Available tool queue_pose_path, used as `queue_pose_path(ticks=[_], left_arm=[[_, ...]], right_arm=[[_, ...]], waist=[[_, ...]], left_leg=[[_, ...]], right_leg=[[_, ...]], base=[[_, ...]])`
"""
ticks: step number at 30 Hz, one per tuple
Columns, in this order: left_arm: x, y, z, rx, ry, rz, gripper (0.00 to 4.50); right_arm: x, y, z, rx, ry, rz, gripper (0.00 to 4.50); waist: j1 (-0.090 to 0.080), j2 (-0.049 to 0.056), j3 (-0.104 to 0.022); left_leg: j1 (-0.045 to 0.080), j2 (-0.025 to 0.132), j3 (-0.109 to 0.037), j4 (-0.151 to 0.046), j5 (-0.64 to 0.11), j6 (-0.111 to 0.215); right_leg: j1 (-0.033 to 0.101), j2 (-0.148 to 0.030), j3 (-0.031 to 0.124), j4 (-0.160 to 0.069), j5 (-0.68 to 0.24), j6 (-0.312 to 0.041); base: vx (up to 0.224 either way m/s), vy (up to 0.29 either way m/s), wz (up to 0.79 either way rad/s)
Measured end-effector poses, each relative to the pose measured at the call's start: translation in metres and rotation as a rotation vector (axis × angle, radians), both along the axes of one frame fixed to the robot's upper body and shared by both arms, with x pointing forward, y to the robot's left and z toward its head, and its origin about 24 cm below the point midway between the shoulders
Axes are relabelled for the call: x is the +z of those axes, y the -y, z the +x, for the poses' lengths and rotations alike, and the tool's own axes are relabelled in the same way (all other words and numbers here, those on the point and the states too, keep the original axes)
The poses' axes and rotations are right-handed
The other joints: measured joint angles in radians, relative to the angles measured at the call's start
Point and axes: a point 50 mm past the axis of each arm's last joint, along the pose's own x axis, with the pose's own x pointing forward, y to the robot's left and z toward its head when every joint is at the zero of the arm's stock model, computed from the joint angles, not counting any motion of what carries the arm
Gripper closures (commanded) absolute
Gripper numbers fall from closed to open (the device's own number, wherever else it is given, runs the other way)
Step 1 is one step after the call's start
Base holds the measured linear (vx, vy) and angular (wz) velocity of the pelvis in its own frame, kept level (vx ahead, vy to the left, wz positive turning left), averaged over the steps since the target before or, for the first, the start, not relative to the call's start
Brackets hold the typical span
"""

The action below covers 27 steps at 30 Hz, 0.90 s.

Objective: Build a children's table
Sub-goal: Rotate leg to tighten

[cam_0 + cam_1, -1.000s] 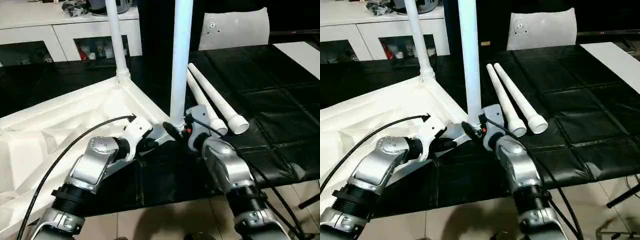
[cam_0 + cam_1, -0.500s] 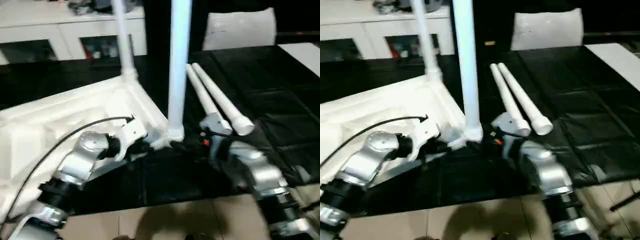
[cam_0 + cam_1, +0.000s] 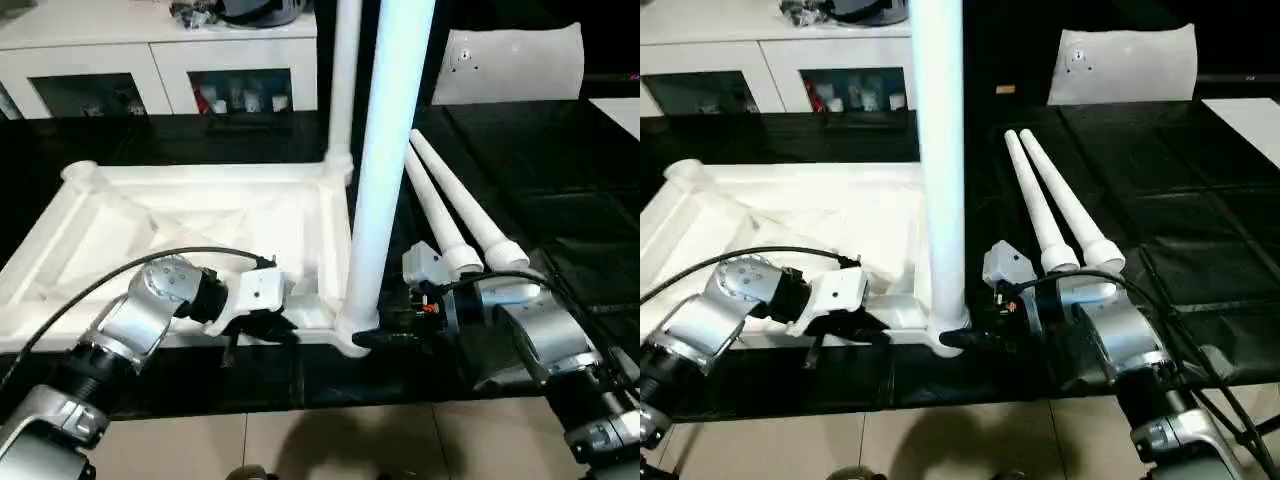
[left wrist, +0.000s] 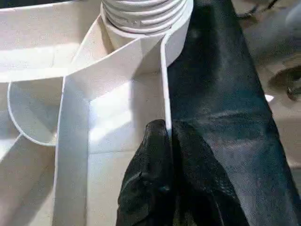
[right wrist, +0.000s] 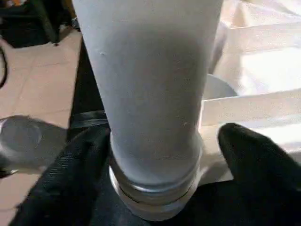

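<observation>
Left tool (image 4: 164, 136) stays pinched on the tabletop (image 3: 200, 215) rim; right tool (image 5: 155, 155), wide, still straddles the upright leg (image 3: 385, 170).

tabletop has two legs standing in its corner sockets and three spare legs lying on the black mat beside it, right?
Nearly. Two legs do stand in the tabletop, one far leg and one near leg, but the left eye view shows two spare legs lying on the black mat, not three.

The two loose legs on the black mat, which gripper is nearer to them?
Right. The right gripper is at the base of the upright leg, just beside the loose legs' wide ends. The left gripper pinches the tabletop wall, beyond the upright leg.
</observation>
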Motion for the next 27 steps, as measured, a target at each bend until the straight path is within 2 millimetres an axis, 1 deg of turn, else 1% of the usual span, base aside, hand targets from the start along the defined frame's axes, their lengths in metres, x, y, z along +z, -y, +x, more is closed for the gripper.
queue_pose_path(ticks=[1, 4, 5, 6, 8, 9, 11, 15, 20, 23, 26, 27], left_arm=[[0.0, 0.0, 0.001, -0.007, 0.0, 0.002, 4.5], [0.001, -0.002, 0.002, -0.02, -0.001, 0.008, 4.5], [0.001, -0.002, 0.003, -0.021, -0.002, 0.009, 4.5], [0.001, -0.002, 0.003, -0.025, 0.0, 0.01, 4.5], [0.001, -0.002, 0.003, -0.029, 0.001, 0.012, 4.5], [0.001, -0.002, 0.003, -0.031, 0.0, 0.013, 4.5], [0.001, -0.003, 0.004, -0.033, -0.003, 0.015, 4.5], [0.001, -0.005, 0.005, -0.036, -0.001, 0.015, 4.5], [0.0, -0.006, 0.005, -0.009, -0.011, 0.006, 4.5], [-0.004, -0.004, 0.004, 0.068, -0.02, -0.029, 4.5], [-0.007, -0.003, 0.005, 0.195, -0.012, -0.066, 4.5], [-0.008, -0.002, 0.005, 0.232, -0.008, -0.077, 4.5]], right_arm=[[0.0, 0.0, 0.0, 0.011, -0.008, -0.002, 0.84], [-0.001, 0.0, 0.0, 0.028, -0.026, -0.001, 0.88], [-0.002, 0.0, 0.0, 0.033, -0.032, -0.001, 1.02], [-0.002, 0.0, 0.0, 0.034, -0.035, 0.0, 1.28], [-0.002, -0.001, 0.0, 0.036, -0.04, 0.003, 1.28], [-0.002, -0.001, 0.001, 0.035, -0.041, 0.005, 1.37], [-0.003, -0.002, 0.001, 0.033, -0.049, 0.014, 1.67], [-0.006, -0.006, 0.0, 0.027, -0.076, 0.043, 1.81], [-0.009, -0.006, -0.002, -0.005, -0.103, 0.071, 1.85], [-0.014, -0.007, -0.005, -0.082, -0.114, 0.102, 1.85], [-0.019, -0.008, -0.003, -0.224, -0.107, 0.146, 1.86], [-0.02, -0.008, -0.002, -0.272, -0.1, 0.155, 1.86]], waist=[[0.0, 0.0, 0.0], [0.002, -0.001, 0.0], [0.002, -0.002, 0.0], [0.002, -0.002, 0.0], [0.002, -0.002, 0.0], [0.003, -0.002, 0.0], [0.003, -0.002, 0.0], [0.002, -0.002, 0.0], [0.003, -0.001, -0.001], [0.002, -0.001, -0.001], [-0.004, -0.001, -0.001], [-0.009, -0.001, -0.001]], left_leg=[[0.0, 0.0, 0.0, 0.0, 0.0, 0.0], [0.0, 0.0, 0.0, 0.0, 0.0, 0.0], [0.0, 0.0, 0.0, 0.0, 0.0, 0.0], [0.0, 0.0, 0.0, 0.0, 0.0, 0.0], [0.0, 0.0, 0.0, 0.0, 0.0, 0.0], [0.0, 0.0, 0.0, 0.0, 0.0, 0.0], [0.0, 0.0, 0.0, 0.0, 0.0, 0.0], [0.0, 0.0, 0.0, 0.0, 0.0, 0.0], [0.001, 0.0, 0.0, 0.0, 0.0, 0.0], [0.004, 0.0, 0.0, 0.0, 0.0, 0.0], [0.004, 0.0, 0.0, 0.0, 0.0, 0.0], [0.005, 0.0, 0.0, 0.001, 0.0, 0.0]], right_leg=[[0.0, 0.0, 0.0, 0.0, 0.0, -0.001], [0.0, 0.0, 0.0, 0.0, 0.001, -0.002], [0.0, 0.0, 0.0, 0.0, 0.001, -0.002], [0.0, 0.0, 0.0, 0.0, 0.001, -0.002], [0.0, 0.0, 0.0, 0.0, 0.001, -0.002], [0.0, 0.0, 0.0, 0.0, 0.001, -0.002], [0.0, 0.0, 0.0, 0.0, 0.001, -0.002], [0.0, 0.0, 0.0, 0.0, 0.001, -0.002], [0.001, 0.0, 0.0, 0.0, 0.001, -0.002], [0.003, 0.0, 0.0, 0.0, -0.001, 0.001], [0.004, 0.0, 0.0, 0.0, -0.001, 0.001], [0.004, 0.0, 0.001, 0.0, -0.001, 0.001]], base=[[0.0, 0.0, 0.0], [0.0, 0.0, 0.0], [0.0, 0.0, 0.0], [0.0, 0.0, 0.0], [0.0, 0.0, 0.0], [0.0, 0.0, 0.0], [0.0, 0.0, 0.0], [0.0, 0.0, 0.0], [0.0, 0.0, 0.0], [0.0, 0.0, 0.0], [0.0, 0.0, 0.0], [0.0, 0.0, 0.0]])
